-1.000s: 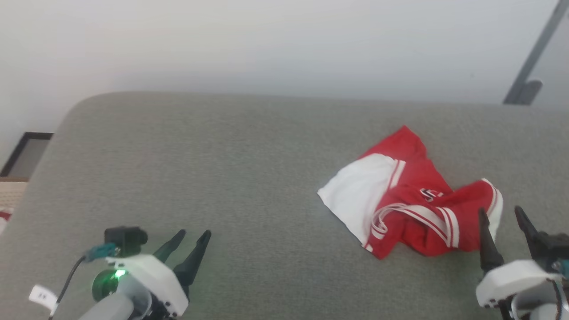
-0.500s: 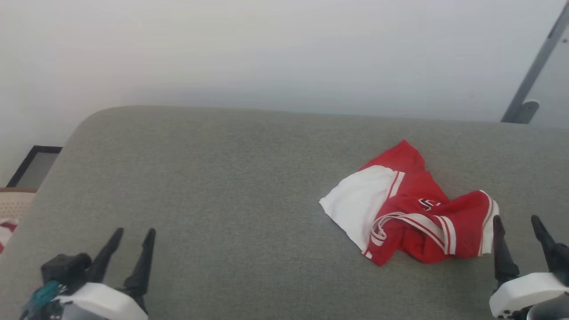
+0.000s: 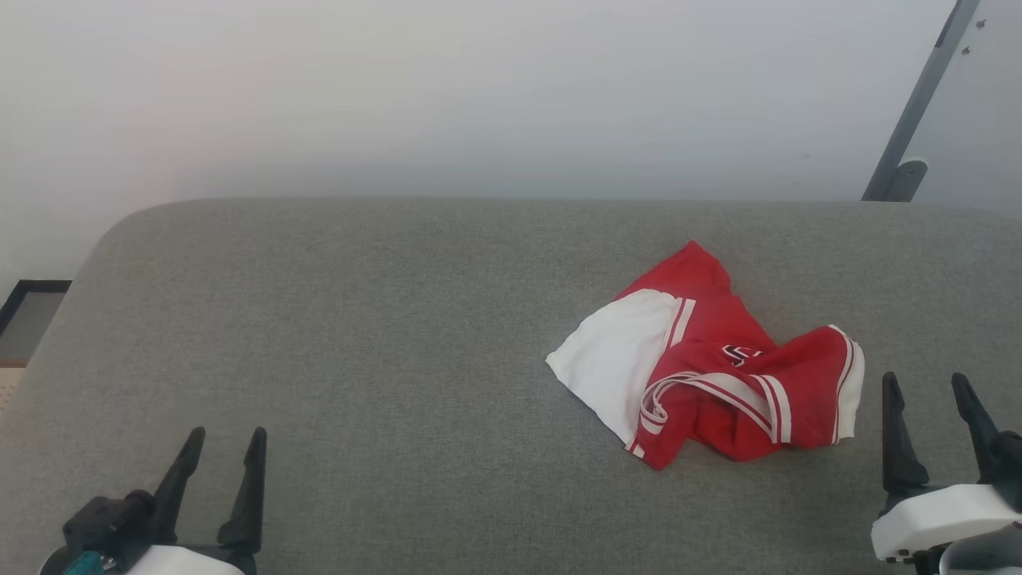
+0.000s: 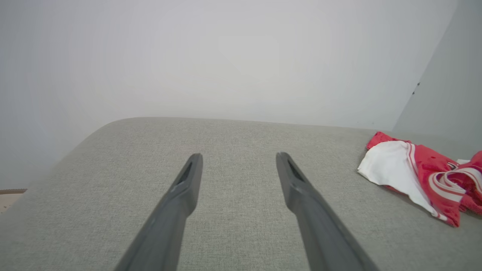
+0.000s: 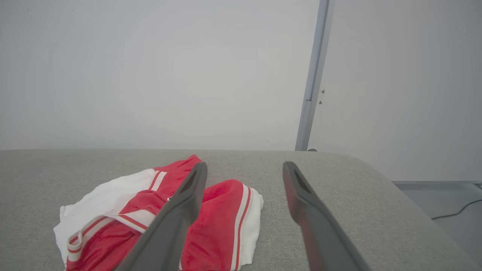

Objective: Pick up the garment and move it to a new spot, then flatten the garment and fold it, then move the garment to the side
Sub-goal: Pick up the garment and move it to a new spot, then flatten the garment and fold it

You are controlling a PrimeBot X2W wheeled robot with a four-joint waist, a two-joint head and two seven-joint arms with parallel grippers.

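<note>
The garment lies crumpled on the grey cushion, right of centre: red cloth, a white sleeve end spread to its left, striped trim across the front. It also shows at the right edge of the left wrist view as the garment and low left in the right wrist view as the garment. My right gripper stands open just right of the garment, apart from it, nothing between its fingers. My left gripper is open over bare cushion at the lower left, far from the garment.
The grey cushion ends in a rounded corner at the far left and a white wall behind. A grey metal post leans at the back right. A dark frame sits on the floor at left. A cable lies on the floor past the right end.
The head camera has shifted, so the whole picture moved. My left gripper has drawn back toward the lower left corner and turned more upright. The garment lies as before.
</note>
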